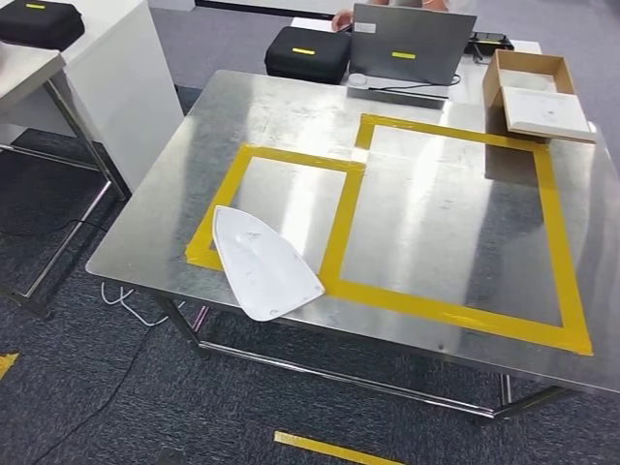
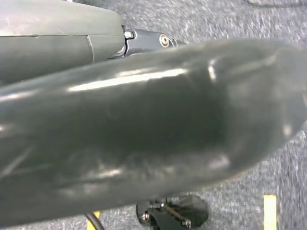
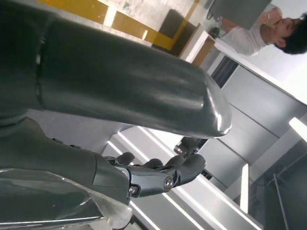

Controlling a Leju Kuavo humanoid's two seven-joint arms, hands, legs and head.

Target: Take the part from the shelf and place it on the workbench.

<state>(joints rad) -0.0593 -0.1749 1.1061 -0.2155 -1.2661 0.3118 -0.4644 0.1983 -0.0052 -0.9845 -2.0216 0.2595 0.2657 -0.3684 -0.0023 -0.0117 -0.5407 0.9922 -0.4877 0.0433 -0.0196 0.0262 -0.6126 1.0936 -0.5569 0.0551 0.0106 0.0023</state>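
The right hand shows in its wrist view with thick thumb above and darker fingers stretched out below, apart from one another and with nothing between them — an empty, spread hand. The left hand fills its own wrist view as a dark glossy thumb over grey carpet; whether its fingers are apart or curled I cannot tell, and no part can be seen in it.

Out from the hands, the head view looks down on the steel counter, marked with two yellow tape rectangles. The white part, flat and pointed like an iron's soleplate, lies near the counter's front edge, across the near corner of the smaller rectangle — partly on the tape, its broad end just over the edge line.

Judging by this, the placing looks done: the part rests on the counter and neither hand touches it. What may remain is only checking whether its position, half outside the marked rectangle, is acceptable.
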